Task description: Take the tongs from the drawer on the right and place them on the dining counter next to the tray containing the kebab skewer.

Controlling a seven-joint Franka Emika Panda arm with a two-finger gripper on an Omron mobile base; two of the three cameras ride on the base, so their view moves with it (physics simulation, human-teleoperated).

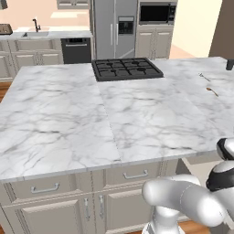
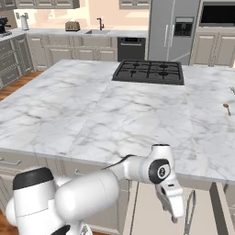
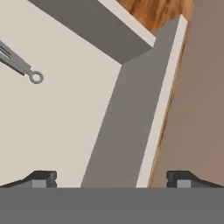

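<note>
The tongs (image 3: 17,64) lay inside the open drawer (image 3: 65,127), up and left of the gripper (image 3: 111,179), whose jaws stood wide apart holding nothing. Above, the dining counter (image 2: 105,114) carried a black hob (image 2: 149,72).

Looking down into the open drawer (image 3: 61,127), its pale plain floor spreading across the left half. Lying at the upper left on that floor, the tongs (image 3: 17,64), slim and grey, running off the left edge, with a small ring at the near end. Rising beside the floor, a grey inner wall with a pale top edge, slanting from bottom centre to upper right. Crossing the top, a second grey wall meeting the first at a corner. Showing beyond the walls, brown wooden floor (image 3: 153,11). Standing wide apart at the bottom, both dark tips of the claw (image 3: 111,179), gripping nothing, one over the drawer floor, one beyond the wall.
</note>
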